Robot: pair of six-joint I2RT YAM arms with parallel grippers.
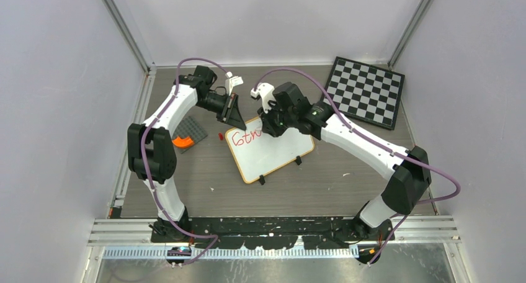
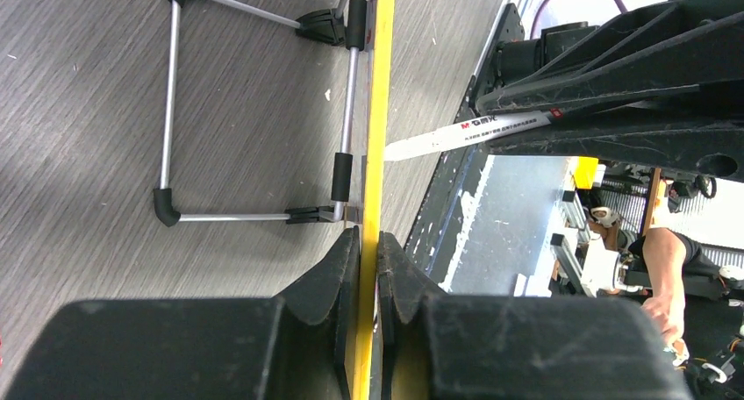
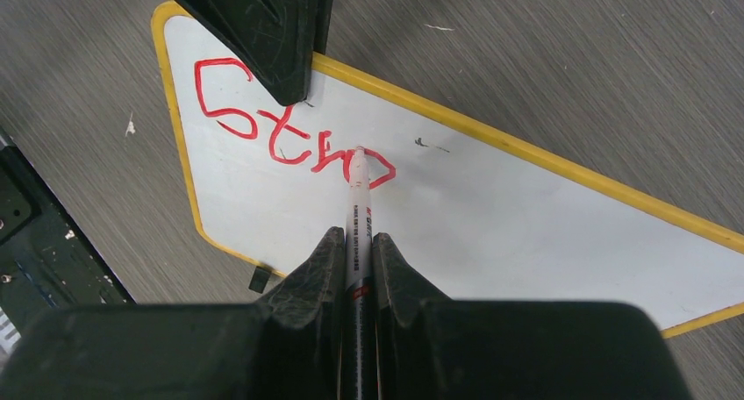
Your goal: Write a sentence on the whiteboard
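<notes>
The whiteboard (image 1: 273, 152) lies tilted mid-table; its yellow rim shows edge-on in the left wrist view (image 2: 379, 110) and its face in the right wrist view (image 3: 491, 216). My left gripper (image 1: 234, 112) is shut on the board's far-left rim (image 2: 368, 242). My right gripper (image 1: 268, 126) is shut on a white marker (image 3: 357, 207) with its tip on the board (image 3: 358, 152). The marker also shows in the left wrist view (image 2: 465, 132). The sentence (image 3: 289, 124) is red letters reading about "Stro"; it also shows in the top view (image 1: 245, 136).
A black-and-white checkered board (image 1: 366, 90) lies at the back right. A grey plate with an orange piece (image 1: 186, 136) sits left of the whiteboard. A small red cap (image 1: 221, 136) lies by its left corner. A metal wire stand (image 2: 254, 110) is behind the board.
</notes>
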